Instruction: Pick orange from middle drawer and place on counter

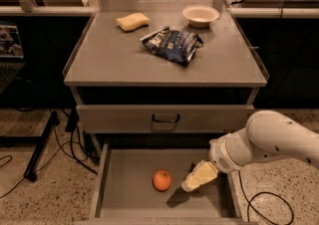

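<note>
Hanging low in the middle drawer (127, 181), the jaws, state indiscernible, are just beside the orange (162, 180).

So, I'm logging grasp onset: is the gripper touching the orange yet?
Apart. The camera view shows bare floor of the middle drawer between the gripper and the orange.

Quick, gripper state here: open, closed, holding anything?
Gripper: low in the open drawer, just right of the orange, apart from it, holding nothing; open or closed cannot be told.
</note>
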You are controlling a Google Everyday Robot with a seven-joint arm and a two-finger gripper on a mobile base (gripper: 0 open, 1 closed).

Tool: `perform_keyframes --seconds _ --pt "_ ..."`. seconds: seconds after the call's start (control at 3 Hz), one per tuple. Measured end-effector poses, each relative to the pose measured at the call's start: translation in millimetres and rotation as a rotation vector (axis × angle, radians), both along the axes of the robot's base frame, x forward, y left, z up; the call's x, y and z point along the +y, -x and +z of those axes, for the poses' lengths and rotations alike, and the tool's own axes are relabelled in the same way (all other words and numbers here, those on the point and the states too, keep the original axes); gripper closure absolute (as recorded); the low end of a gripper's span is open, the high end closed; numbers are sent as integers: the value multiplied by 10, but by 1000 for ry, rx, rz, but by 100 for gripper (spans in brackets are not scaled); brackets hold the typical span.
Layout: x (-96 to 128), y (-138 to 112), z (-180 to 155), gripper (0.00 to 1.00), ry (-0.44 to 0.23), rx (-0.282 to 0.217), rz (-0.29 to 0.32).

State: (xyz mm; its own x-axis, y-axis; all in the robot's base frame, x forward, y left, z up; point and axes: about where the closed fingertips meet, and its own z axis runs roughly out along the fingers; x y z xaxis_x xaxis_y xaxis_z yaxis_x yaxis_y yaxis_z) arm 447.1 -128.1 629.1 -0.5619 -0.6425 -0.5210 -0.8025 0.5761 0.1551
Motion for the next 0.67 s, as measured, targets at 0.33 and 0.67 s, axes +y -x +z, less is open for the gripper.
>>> perform_keyframes --seconds 0.33,0.67 --pt "0 0 0 0 0 0 0" --pt "58 7 -179 0 -21 -20 -41"
